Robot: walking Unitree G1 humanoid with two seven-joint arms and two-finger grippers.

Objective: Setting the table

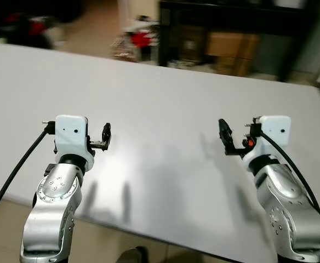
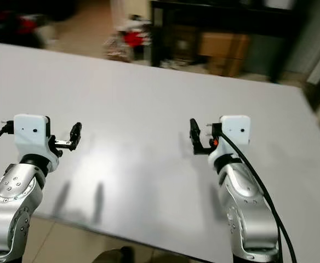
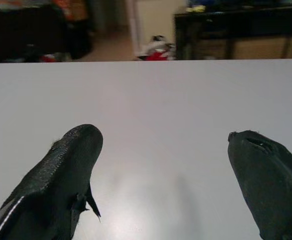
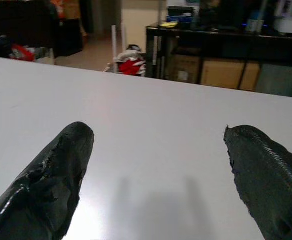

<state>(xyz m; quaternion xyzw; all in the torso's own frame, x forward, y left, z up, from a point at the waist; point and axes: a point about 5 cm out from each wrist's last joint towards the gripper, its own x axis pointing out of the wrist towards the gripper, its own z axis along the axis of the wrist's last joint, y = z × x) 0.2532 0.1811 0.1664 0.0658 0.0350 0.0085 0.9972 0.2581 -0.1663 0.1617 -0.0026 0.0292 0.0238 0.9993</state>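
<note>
Both silver arms reach over the near edge of a wide, smooth grey tabletop [image 1: 165, 109]. The left gripper [image 3: 161, 165] hovers well above the surface with its two black fingers spread wide, nothing between them. The right gripper [image 4: 156, 165] hangs likewise, fingers parted and holding nothing. Their shadows fall on the table beneath. Beyond the far edge stand a dark shelf unit [image 1: 231, 33], brown cardboard boxes [image 1: 231, 52] and red clutter [image 1: 141, 38] on the floor.

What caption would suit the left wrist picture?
Left gripper held open above a white table, dark shelving beyond.
</note>
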